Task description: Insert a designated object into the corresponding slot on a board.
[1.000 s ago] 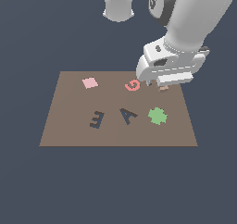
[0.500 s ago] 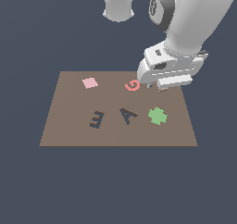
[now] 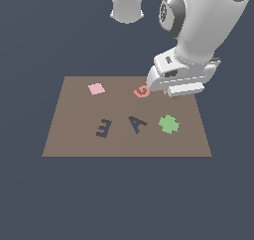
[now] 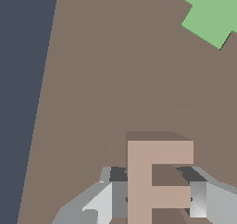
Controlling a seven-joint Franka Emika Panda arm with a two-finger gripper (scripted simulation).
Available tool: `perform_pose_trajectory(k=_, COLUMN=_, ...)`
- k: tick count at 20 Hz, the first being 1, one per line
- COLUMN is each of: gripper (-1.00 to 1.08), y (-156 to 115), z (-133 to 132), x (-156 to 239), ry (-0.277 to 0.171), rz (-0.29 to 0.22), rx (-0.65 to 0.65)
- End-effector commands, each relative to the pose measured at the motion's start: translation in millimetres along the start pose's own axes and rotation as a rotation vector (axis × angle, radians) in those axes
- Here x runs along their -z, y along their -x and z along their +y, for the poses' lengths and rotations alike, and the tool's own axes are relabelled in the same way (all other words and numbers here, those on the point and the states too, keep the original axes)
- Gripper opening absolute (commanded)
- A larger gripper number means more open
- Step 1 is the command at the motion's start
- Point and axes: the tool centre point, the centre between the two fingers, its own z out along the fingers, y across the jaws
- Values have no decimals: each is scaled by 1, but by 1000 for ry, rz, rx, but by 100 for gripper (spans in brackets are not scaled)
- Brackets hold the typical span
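The tan E-shaped block (image 4: 139,181) sits between my gripper's (image 4: 159,197) two fingers (image 4: 118,195) in the wrist view, and both pads press against its sides. In the exterior view the block is hidden under my hand, and the gripper (image 3: 182,91) hangs low over the back right part of the brown board (image 3: 74,135). The dark navy E-shaped slot (image 3: 103,128) lies in the front left part of the board, well away from the gripper on the exterior view's left.
A dark A-shaped recess (image 3: 137,123) lies beside the E slot. A green piece (image 3: 169,124) lies right of it and also shows in the wrist view (image 4: 210,15). A red G piece (image 3: 142,91) touches the hand's left edge. A pink square (image 3: 96,89) lies back left.
The hand has shifted only slightly, a little lower and toward the exterior view's left. The pieces on the board have not moved.
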Motion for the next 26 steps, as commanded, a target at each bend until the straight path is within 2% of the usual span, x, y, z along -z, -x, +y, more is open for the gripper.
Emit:
perform_pose_trajectory(k=1, gripper=-100, y=0, z=0, x=0, ry=0, rz=0, rx=0)
perform_pose_trajectory(k=11, gripper=-100, y=-1, z=1, x=3, ry=0, rz=0, rx=-1)
perform_pose_trajectory(k=15, gripper=-100, y=-6, z=9, x=3, ry=0, rz=0, rx=-18)
perform_pose_trajectory(k=20, gripper=-100, y=-22, z=36, x=4, ry=-1, rz=0, rx=-69)
perform_pose_trajectory(k=26, gripper=-100, y=-49, z=93, x=6, ry=-1, rz=0, rx=-172)
